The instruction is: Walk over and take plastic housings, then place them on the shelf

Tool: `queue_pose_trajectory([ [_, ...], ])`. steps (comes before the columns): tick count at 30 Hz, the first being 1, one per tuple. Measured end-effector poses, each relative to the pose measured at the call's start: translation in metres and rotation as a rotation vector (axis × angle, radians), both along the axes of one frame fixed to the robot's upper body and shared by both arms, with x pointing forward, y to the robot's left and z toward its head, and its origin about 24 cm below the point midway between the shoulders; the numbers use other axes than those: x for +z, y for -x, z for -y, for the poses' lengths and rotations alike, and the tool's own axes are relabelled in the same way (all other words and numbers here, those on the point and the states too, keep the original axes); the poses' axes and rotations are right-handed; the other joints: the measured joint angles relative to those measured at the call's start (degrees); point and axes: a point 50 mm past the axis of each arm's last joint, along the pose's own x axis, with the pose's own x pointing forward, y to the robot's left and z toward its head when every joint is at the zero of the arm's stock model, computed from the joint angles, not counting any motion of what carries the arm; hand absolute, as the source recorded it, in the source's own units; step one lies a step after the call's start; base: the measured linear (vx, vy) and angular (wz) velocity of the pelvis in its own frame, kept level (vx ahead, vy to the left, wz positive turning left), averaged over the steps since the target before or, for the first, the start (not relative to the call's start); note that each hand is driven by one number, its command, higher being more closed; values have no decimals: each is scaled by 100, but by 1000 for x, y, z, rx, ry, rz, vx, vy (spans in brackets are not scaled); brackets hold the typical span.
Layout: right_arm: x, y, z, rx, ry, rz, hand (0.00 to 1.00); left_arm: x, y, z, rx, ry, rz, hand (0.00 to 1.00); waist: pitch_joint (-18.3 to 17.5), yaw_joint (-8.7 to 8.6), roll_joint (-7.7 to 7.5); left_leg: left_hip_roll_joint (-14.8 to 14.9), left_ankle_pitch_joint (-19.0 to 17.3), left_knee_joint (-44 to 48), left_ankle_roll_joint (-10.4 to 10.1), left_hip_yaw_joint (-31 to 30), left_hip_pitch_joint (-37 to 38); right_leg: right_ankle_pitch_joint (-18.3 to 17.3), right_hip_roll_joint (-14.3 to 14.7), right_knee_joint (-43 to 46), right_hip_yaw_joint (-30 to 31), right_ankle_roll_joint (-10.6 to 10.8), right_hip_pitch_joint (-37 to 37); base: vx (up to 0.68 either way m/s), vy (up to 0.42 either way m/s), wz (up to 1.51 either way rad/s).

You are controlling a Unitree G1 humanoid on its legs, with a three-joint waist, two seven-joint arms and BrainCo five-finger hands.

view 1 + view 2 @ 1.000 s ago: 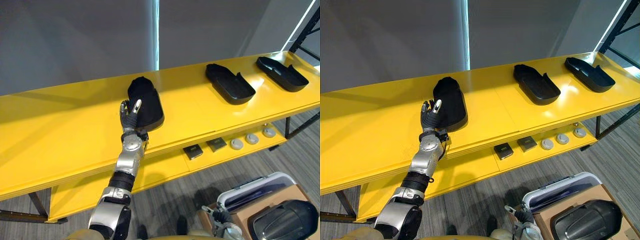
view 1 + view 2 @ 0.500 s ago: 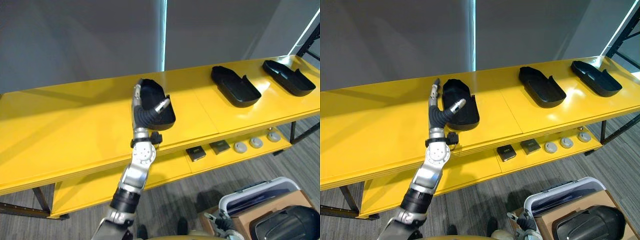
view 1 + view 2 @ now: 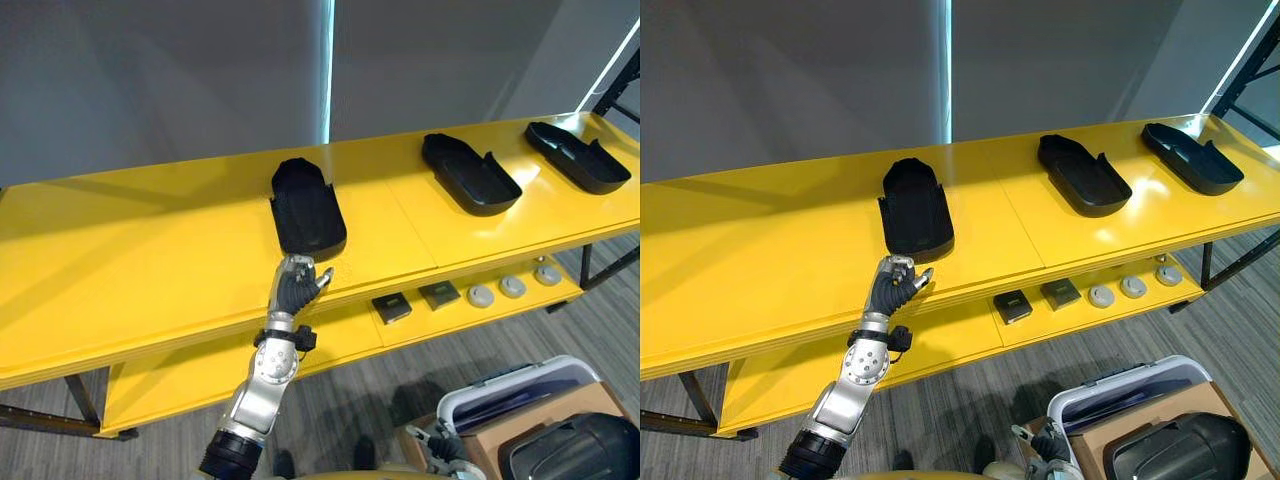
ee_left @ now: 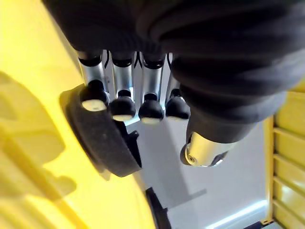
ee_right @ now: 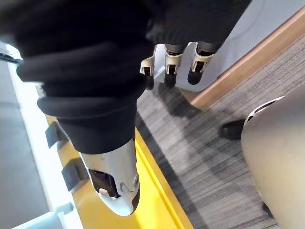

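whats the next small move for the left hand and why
Probably bring the left hand up against the housing's near end to nudge it into place: the plastic housing lies flat on the yellow top, clear of the open fingers, but this placement still needs adjusting, and a second housing waits lower right.

My left hand has a dark ribbed cover over its back and wrist, and silver fingers with rounded dark tips. My forearm is silver-grey with black joint bands. My right hand matches, its thumb a silver shell.
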Motion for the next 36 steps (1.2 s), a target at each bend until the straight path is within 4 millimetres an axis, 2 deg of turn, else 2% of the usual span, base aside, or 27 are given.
queue_pose_trajectory([
  [7,1,-3,0,3,0,6,0,7,-24,7,-38,-68,17,100,2,-28,1,0,-2,30,10,80,-44,45,6,-1,77,-42,-80,21,9,-6],
  [13,1,-4,0,3,1,10,0,6,-32,7,-36,-105,5,100,6,-101,1,0,-9,30,13,122,-46,49,6,-3,113,-43,-98,1,6,-3],
  [14,1,-5,0,4,1,13,0,7,-34,5,-34,-116,11,100,8,-155,1,-1,-9,29,14,126,-45,50,6,-5,119,-42,-101,0,0,0],
  [23,3,-8,1,4,4,23,0,19,-54,5,-18,-148,29,100,110,-191,-8,-1,-15,3,8,284,-102,72,11,-21,282,0,-246,-29,12,-10],
  [26,3,-10,0,5,3,29,0,22,-59,1,13,-147,37,100,116,-299,-3,-4,-15,3,17,300,-145,75,8,-14,290,4,-286,-1,4,-3],
  [36,4,-12,0,4,3,36,0,29,-65,-1,32,-149,46,100,154,-331,16,0,-35,25,11,327,-142,118,12,-4,301,-55,-292,5,2,-1],
])
